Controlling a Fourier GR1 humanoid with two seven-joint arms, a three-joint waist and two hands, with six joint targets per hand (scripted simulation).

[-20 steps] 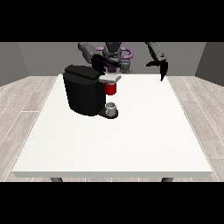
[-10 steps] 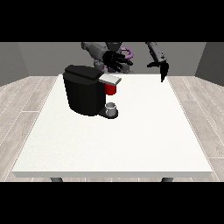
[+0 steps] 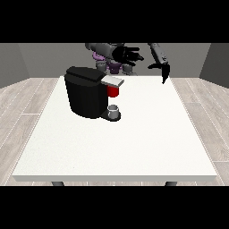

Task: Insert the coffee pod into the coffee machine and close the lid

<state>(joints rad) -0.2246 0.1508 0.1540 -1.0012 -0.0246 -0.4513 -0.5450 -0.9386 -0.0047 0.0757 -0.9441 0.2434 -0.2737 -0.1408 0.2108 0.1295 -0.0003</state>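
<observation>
Since only the front view is given, everything rests on it. One black coffee machine (image 3: 88, 91) stands on the white table (image 3: 116, 147), toward the far side and left of centre. Its grey lid (image 3: 112, 81) lies flat over a red brewing head (image 3: 113, 91), and one small grey cup (image 3: 114, 110) sits on the drip base below. No coffee pod shows anywhere on the table or in either hand; whether it is already inside the machine cannot be told.

Two hands are in view. One hand at the view's left (image 3: 126, 54) hovers above and behind the lid, apart from it, with fingers spread and nothing held. One hand at the view's right (image 3: 163, 69) hangs well away from the machine, fingers drooping and relaxed, also holding nothing.

With the lid apparently down, the task looks close to done, but that is a judgement. The risk from here is that the lid is not fully seated; a hand drawing back too low could catch its edge and lift it again. A careless sweep could also nudge the machine or tip the cup off its base.
</observation>
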